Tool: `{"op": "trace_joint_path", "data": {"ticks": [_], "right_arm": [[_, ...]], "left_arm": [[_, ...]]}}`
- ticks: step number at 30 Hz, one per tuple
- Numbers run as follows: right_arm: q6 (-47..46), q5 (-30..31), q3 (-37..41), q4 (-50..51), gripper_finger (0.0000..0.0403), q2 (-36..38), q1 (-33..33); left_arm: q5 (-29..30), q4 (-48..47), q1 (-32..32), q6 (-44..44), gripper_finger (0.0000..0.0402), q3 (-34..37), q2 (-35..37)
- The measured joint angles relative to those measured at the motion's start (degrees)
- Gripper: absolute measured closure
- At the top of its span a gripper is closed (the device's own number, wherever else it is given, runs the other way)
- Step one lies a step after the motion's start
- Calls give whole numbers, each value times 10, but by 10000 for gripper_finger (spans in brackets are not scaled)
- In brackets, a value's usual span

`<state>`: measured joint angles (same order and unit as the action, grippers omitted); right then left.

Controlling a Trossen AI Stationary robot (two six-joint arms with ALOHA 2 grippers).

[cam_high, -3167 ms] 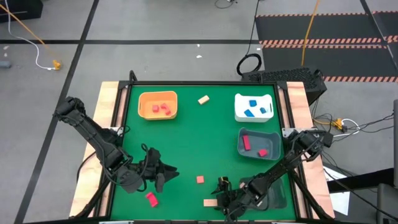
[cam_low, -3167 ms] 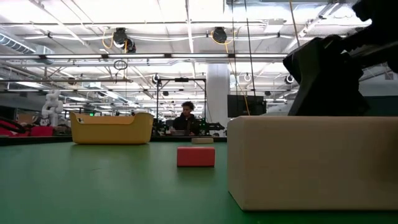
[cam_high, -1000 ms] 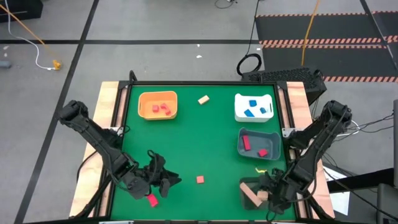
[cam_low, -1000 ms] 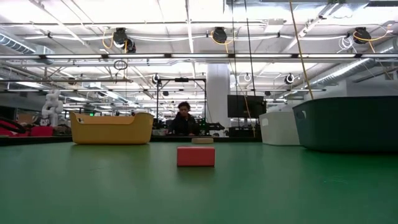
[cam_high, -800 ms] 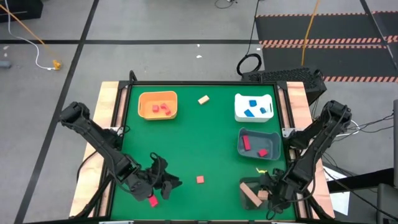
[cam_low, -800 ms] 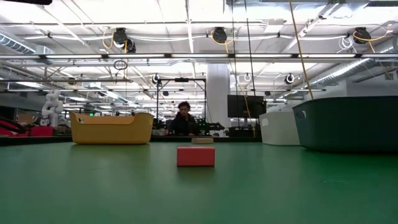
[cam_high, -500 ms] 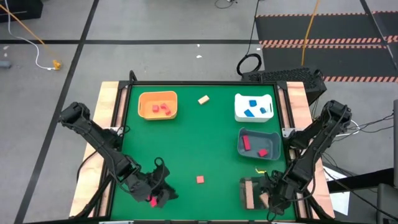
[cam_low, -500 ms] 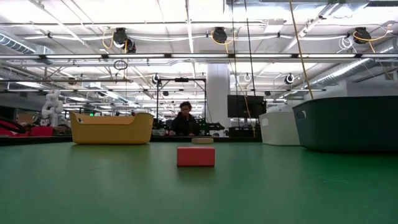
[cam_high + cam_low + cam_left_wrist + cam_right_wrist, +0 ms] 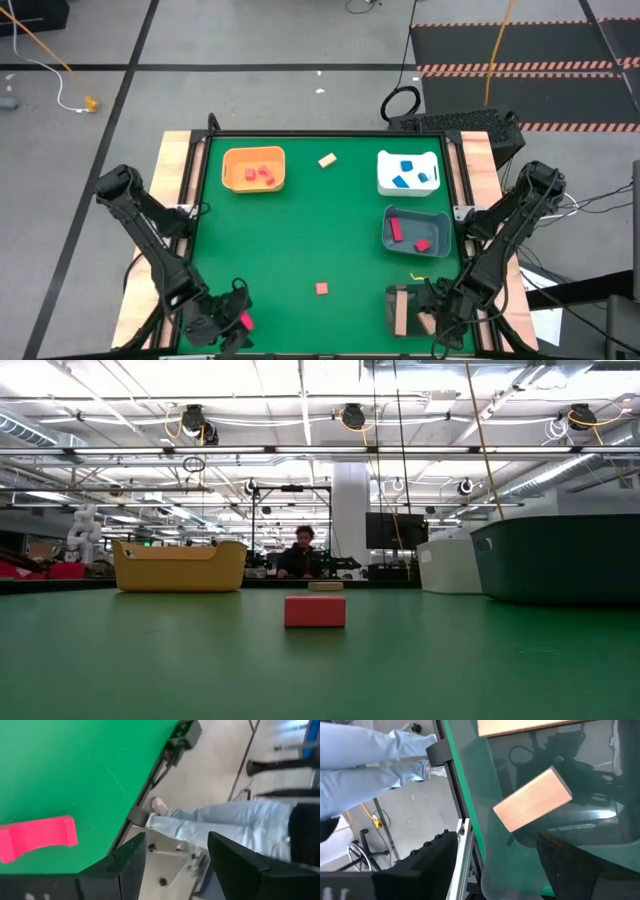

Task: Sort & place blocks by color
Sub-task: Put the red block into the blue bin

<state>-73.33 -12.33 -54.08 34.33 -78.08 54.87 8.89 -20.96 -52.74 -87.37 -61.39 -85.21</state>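
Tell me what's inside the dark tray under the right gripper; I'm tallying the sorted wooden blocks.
Two pale tan blocks lie in the dark tray, one only partly in the right wrist view. The right gripper hangs over the tray, open, covering part of it, so more could be hidden.

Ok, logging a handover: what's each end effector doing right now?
Left end effector: open, holding nothing; the red block lies on the table near it.
Right end effector: open, empty; a tan block lies ahead of it.
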Motion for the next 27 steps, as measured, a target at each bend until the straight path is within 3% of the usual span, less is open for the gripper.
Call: {"op": "trace_joint_path", "data": {"ticks": [5, 16, 23, 27], "right_arm": [[21, 1, 0, 0, 146, 0, -1], [-47, 15, 0, -59, 147, 0, -1], [-84, 61, 0, -107, 147, 0, -4], [-100, 81, 0, -109, 147, 0, -5]], "left_arm": [[2, -4, -19, 103, 202, 0, 0], [-1, -83, -6, 478, 238, 0, 0], [-48, -150, 1, 639, 253, 0, -26], [-71, -150, 10, 683, 246, 0, -70]]}}
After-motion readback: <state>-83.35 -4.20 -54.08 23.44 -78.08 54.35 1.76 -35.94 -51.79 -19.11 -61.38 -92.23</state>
